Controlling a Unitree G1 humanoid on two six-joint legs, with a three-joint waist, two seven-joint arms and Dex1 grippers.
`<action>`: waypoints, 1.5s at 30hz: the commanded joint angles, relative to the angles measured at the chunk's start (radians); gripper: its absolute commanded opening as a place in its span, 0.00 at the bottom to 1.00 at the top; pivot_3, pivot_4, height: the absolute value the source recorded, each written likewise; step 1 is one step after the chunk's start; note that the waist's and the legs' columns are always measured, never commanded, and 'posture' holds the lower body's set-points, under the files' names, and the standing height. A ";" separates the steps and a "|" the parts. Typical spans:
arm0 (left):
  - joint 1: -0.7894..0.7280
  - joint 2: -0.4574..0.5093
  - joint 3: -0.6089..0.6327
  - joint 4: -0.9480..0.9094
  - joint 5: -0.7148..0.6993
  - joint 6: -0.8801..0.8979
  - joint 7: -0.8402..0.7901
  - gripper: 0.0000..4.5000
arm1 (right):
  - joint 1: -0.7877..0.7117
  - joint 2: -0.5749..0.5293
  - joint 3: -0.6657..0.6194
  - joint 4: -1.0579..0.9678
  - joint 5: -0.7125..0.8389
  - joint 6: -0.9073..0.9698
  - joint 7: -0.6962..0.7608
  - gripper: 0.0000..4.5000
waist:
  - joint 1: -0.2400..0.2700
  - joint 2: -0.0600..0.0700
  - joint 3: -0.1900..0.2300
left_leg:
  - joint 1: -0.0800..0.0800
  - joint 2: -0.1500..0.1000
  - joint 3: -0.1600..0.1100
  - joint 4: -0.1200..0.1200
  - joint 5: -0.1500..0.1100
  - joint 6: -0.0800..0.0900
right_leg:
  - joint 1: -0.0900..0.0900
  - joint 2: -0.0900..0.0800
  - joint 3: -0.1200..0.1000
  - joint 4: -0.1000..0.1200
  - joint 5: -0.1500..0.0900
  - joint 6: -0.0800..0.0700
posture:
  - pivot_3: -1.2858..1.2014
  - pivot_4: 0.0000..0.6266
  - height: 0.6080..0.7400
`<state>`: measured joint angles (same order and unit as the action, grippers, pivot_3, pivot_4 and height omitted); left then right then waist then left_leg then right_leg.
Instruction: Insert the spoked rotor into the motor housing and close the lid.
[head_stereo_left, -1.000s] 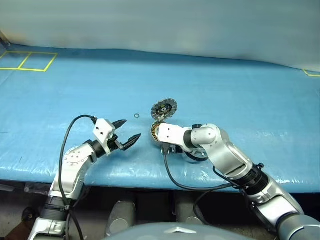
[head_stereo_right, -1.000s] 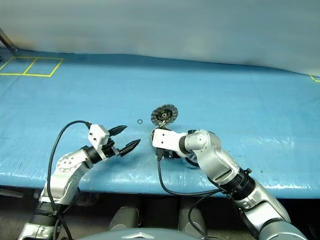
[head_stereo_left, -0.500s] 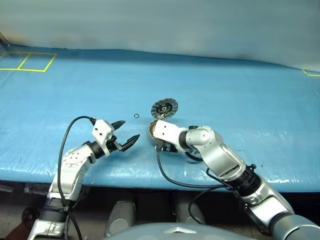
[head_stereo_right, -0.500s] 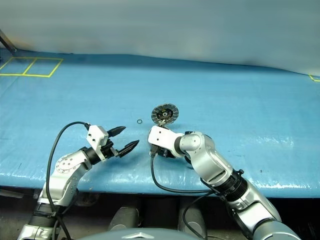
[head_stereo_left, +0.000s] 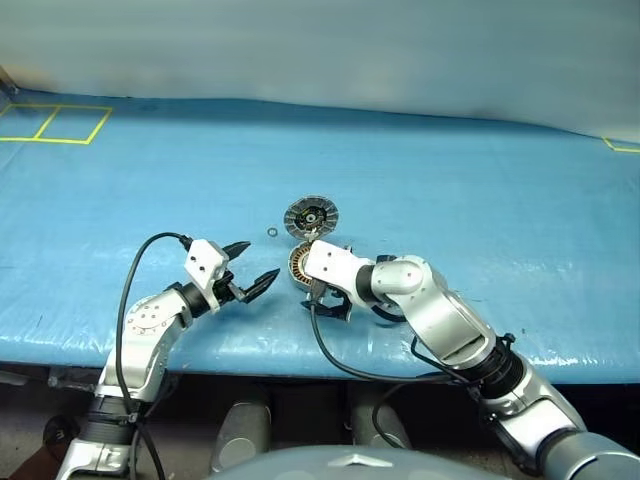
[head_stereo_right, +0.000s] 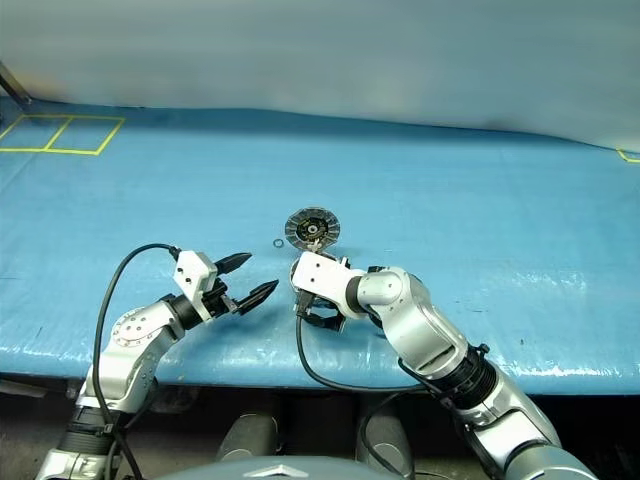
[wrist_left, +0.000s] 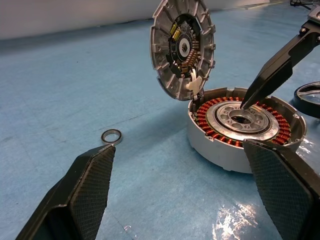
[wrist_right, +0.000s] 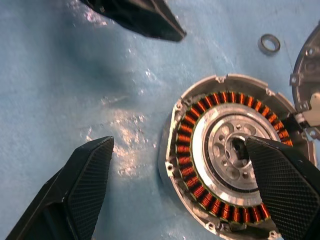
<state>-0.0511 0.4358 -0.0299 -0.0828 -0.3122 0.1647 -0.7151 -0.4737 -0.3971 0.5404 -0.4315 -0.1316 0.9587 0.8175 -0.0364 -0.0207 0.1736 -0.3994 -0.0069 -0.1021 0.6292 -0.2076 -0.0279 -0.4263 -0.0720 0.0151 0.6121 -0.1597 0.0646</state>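
Observation:
The motor housing (wrist_left: 240, 122), a silver cup with copper windings, lies on the blue sheet with nothing in it. Its lid (wrist_left: 182, 47) stands upright at the housing's far edge, striped inner face showing. My right gripper (head_stereo_left: 325, 303) hangs over the housing, open, with one fingertip (wrist_left: 248, 100) touching the silver centre and the other finger (wrist_right: 75, 190) over the sheet beside the cup. The left gripper (head_stereo_left: 252, 266) stands open just left of the housing, holding nothing. The spoked rotor (wrist_left: 307, 99) lies beyond the housing, partly cut off, under my right forearm.
A tiny black ring (head_stereo_left: 273, 232) lies on the sheet left of the lid. The blue sheet (head_stereo_left: 480, 200) stretches wide to the back and sides. Yellow tape squares (head_stereo_left: 55, 122) mark the far left corner. The table's front edge runs just below both arms.
My right gripper has opened and shifted left. The housing and its lid have slid a little to the left with it. The left arm has kept still.

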 joint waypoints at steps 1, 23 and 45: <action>-0.010 0.000 -0.004 -0.039 0.001 -0.009 -0.011 1.00 | 0.003 0.039 -0.108 -0.113 0.090 0.033 -0.014 0.99 | 0.000 0.000 0.000 | 0.000 0.000 0.000 0.000 0.000 0.000 | 0.000 0.000 0.000 0.000 0.000 0.000 | 0.52 0.24 1.00; -0.320 -0.031 -0.007 0.345 0.110 -0.076 0.003 1.00 | 0.430 0.056 -0.491 -0.071 0.422 -0.386 -0.053 0.99 | 0.007 -0.001 0.000 | 0.001 0.000 0.000 0.000 0.000 0.000 | 0.002 0.000 0.000 -0.001 0.000 0.000 | 0.52 0.24 1.00; -0.489 -0.082 -0.029 0.684 0.222 -0.155 0.041 1.00 | 0.486 0.070 -0.496 0.074 0.534 -0.556 -0.076 0.99 | 0.013 -0.001 0.000 | 0.001 0.000 0.000 0.000 0.000 0.000 | 0.002 0.000 0.000 -0.001 0.000 0.001 | 0.52 0.24 1.00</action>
<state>-0.5142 0.3549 -0.0669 0.5962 -0.1034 0.0195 -0.6957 0.0183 -0.3297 0.0536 -0.3159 0.3826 0.4230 0.7501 -0.0238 -0.0212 0.1734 -0.3986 -0.0070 -0.1019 0.6290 -0.2076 -0.0278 -0.4244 -0.0719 0.0151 0.6111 -0.1594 0.0654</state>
